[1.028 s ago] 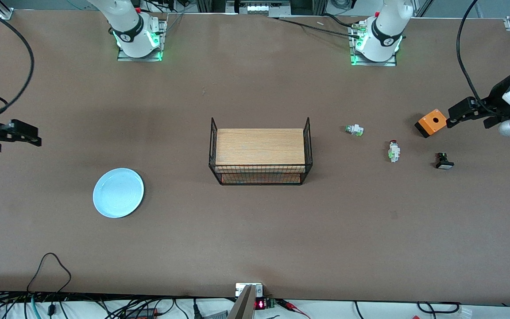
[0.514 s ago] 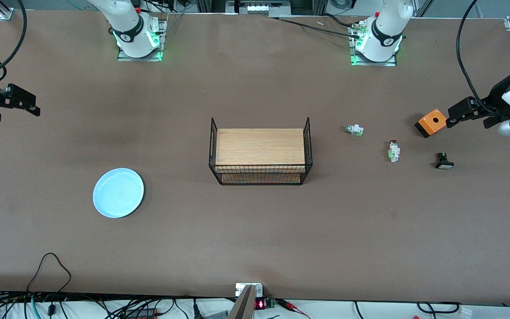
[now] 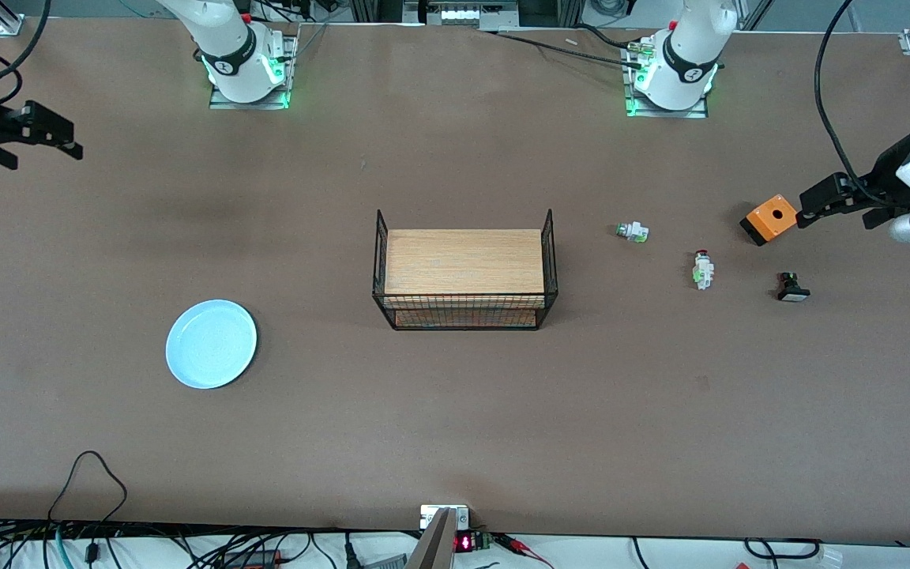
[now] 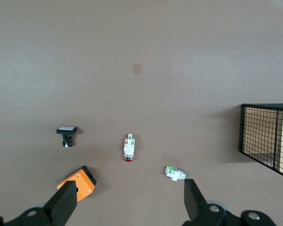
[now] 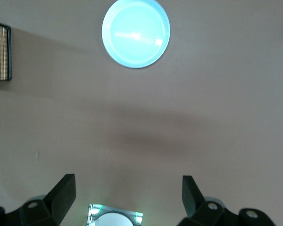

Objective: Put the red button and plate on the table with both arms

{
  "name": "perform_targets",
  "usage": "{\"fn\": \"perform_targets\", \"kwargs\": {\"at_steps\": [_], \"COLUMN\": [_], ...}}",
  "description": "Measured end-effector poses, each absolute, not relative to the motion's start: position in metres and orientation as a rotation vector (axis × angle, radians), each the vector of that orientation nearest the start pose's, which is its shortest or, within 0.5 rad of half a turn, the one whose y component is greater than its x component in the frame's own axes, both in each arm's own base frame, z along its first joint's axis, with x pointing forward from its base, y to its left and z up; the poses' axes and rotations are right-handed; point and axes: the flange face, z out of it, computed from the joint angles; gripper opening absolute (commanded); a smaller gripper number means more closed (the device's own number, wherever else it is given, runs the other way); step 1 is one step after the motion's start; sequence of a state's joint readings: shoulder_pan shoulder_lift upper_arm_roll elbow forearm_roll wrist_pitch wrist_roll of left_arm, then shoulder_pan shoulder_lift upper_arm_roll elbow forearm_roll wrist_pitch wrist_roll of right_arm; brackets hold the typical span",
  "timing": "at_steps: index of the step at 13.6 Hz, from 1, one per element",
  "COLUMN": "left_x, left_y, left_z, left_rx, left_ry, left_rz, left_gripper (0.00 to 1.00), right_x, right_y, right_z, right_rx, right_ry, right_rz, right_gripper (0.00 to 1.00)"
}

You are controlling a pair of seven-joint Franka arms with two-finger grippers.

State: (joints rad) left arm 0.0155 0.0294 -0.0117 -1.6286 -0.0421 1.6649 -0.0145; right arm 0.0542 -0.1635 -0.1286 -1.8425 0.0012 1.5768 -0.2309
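1. The plate [image 3: 211, 344] lies flat on the table [image 3: 455, 427], nearest the front camera, toward the right arm's end, untouched.
2. The red button [image 3: 702, 269] rests on the table toward the left arm's end, between a black button [image 3: 792, 288] and a green button [image 3: 632, 231], with the rack [image 3: 464, 269] mid-table.
3. The left gripper [image 3: 810, 203] hangs wide open and empty just beside an orange box [image 3: 770, 219].
4. The right gripper [image 3: 48, 133] hovers wide open and empty over bare table, well apart from the plate.
5. Both task items appear to be down already; if more remains, each arm must descend over its item.
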Motion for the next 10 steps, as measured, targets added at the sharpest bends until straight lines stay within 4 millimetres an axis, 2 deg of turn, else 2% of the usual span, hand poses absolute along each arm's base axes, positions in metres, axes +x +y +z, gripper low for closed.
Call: {"fn": "perform_targets", "kwargs": {"at_steps": [2,7,10], "left_x": [0.57,0.57,0.57], "left_y": [-0.002,-0.002,-0.001], "left_z": [0.589,0.589,0.589], "left_rx": [-3.184,-3.184,-3.184], "left_ry": [-0.036,-0.036,-0.036], "left_rz": [-0.01,-0.01,-0.01], "left_gripper": [1.0,1.0,1.0], "right_x": [0.5,0.539,0.544], "right_y": [-0.04,-0.021,-0.021], "right_z": [0.581,0.586,0.579], "right_rx": [-3.123,-3.162,-3.158], "right_ry": [-0.192,-0.174,-0.13], "right_rz": [0.17,0.357,0.449], "right_gripper": [1.0,1.0,1.0]}}
